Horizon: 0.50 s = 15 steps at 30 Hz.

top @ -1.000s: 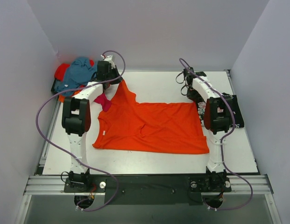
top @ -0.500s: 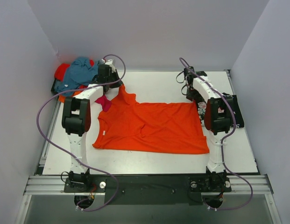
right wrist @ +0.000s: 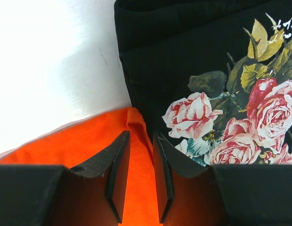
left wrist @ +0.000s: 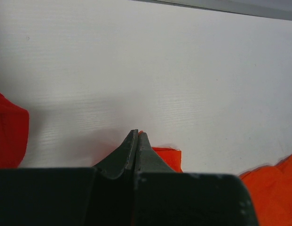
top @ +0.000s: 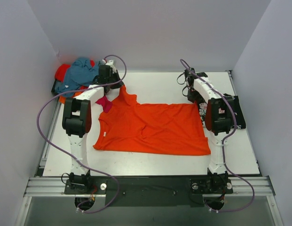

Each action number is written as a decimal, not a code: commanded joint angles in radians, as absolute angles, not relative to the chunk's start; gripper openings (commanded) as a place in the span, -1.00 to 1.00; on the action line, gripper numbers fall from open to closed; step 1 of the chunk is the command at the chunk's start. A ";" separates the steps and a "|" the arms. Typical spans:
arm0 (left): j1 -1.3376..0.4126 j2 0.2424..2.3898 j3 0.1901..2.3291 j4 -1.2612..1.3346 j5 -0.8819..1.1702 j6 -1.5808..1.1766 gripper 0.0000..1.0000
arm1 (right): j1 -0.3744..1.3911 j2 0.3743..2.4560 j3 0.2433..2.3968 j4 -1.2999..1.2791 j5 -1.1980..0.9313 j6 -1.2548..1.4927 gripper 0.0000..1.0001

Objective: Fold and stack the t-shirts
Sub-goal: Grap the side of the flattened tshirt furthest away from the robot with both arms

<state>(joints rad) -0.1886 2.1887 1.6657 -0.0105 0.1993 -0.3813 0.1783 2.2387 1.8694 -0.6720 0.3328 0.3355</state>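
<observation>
Top view: orange shirt lies spread on the worktop between the two arms. Left hand is at the shirt's far left corner, where a sleeve rises in a peak up to it. Magenta shirt lies just left of that hand, and a pile of teal, red and orange cloth lies further left at the worktop's edge. Right hand is over the shirt's far right corner. Floral shirt lies to its right, partly under the arm

Left wrist view: left hand has its fingers pressed together, clamped on the orange shirt, which shows at the tips and just right of them. Bare worktop lies ahead

Right wrist view: right hand has its fingers apart by a narrow gap. Orange shirt lies beneath and shows in the gap; contact cannot be told. Floral shirt lies just right of the hand and ahead, meeting the orange edge
</observation>
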 commanded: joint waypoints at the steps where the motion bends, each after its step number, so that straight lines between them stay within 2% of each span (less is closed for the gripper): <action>1: -0.187 2.152 1.694 0.018 0.222 -0.374 -1.00 | 0.183 2.269 1.902 -0.723 0.348 0.333 -0.54; 6: -0.187 2.158 1.695 0.017 0.222 -0.374 -1.00 | 0.184 2.275 1.902 -0.724 0.345 0.337 -0.59; 10: -0.187 2.157 1.698 0.015 0.222 -0.373 -1.00 | 0.186 2.266 1.904 -0.724 0.359 0.333 -0.90; 11: -0.187 2.155 1.700 0.014 0.221 -0.371 -1.00 | 0.186 2.263 1.905 -0.724 0.360 0.331 -0.92; 15: -0.189 2.151 1.700 0.012 0.222 -0.370 -1.00 | 0.190 2.246 1.905 -0.726 0.371 0.322 -0.90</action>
